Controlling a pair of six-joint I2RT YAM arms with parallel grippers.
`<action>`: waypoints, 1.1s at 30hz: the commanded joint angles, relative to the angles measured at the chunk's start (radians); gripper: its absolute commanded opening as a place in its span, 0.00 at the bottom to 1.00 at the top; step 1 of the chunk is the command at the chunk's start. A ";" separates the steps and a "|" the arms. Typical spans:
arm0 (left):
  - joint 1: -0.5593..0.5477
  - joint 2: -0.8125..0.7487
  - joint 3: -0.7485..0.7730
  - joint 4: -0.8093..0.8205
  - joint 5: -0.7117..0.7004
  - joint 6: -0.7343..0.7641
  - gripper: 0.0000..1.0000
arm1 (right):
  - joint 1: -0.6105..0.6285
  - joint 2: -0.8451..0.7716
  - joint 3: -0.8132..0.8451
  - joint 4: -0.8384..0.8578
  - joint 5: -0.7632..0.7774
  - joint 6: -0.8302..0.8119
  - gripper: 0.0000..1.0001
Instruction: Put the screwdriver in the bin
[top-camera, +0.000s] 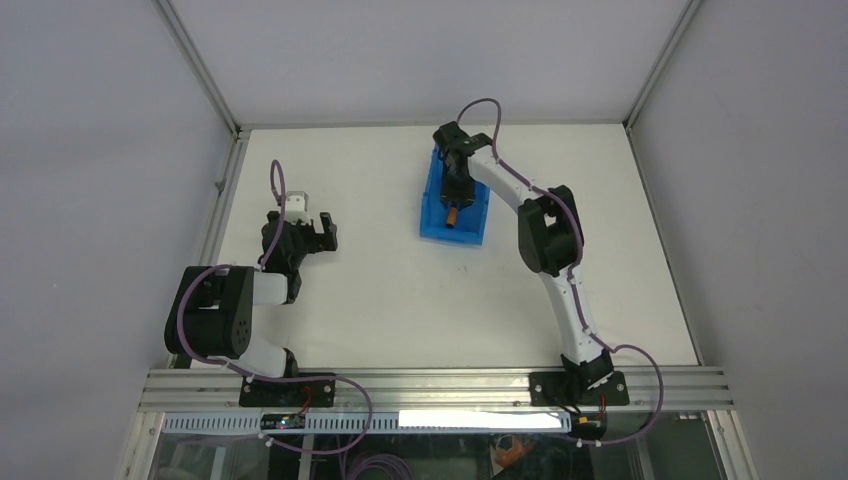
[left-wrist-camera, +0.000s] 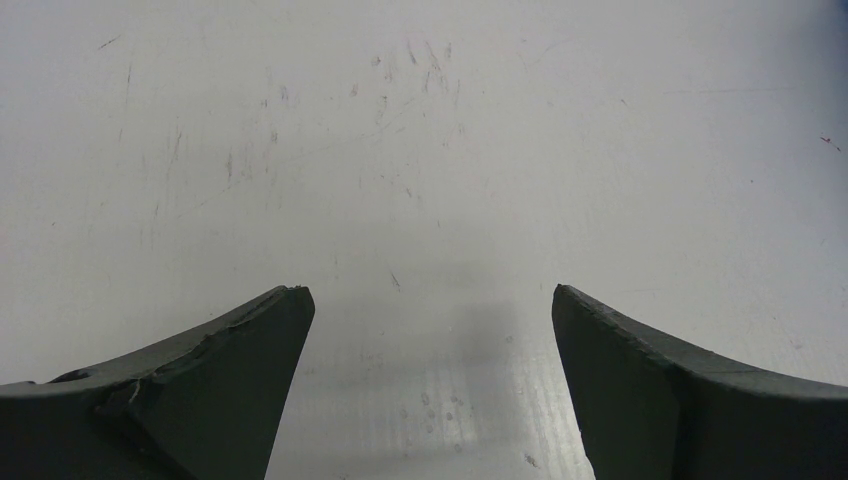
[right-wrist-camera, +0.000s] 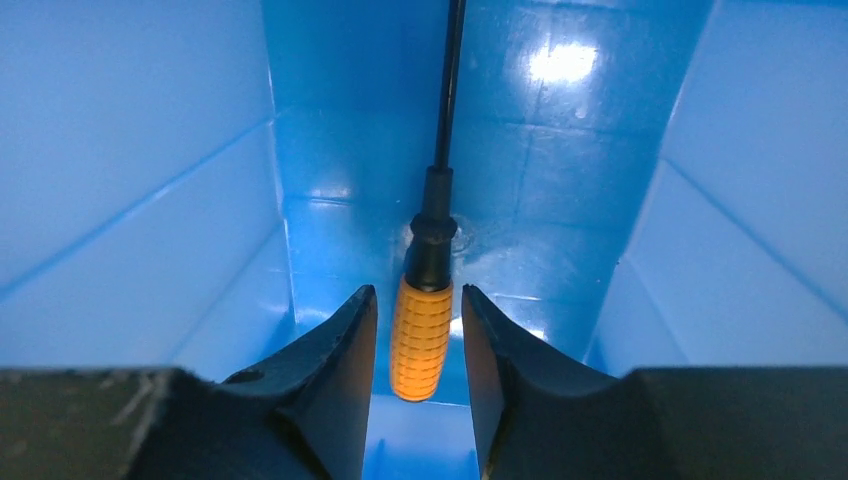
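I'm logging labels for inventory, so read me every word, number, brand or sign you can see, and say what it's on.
No text can be read in any view.
The bin: plain blue walls, no label showing.
The screwdriver: no marking visible on its handle or shaft.
The small black module at the bottom of the top view: too small to tell whether it carries print.

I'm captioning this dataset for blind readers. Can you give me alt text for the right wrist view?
An orange-handled screwdriver is inside the blue bin, its handle between the two dark fingers of the right end effector, a thin gap on each side. Its thin black shaft runs up out of frame, blue walls all around.
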 joint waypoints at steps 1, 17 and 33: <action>0.010 -0.008 0.019 0.051 0.027 -0.008 0.99 | 0.017 -0.147 0.014 0.021 0.078 -0.023 0.39; 0.010 -0.007 0.019 0.051 0.027 -0.008 0.99 | 0.018 -0.730 -0.454 0.309 0.070 -0.397 0.99; 0.010 -0.007 0.019 0.051 0.027 -0.008 0.99 | -0.237 -1.411 -1.424 0.814 0.056 -0.263 0.99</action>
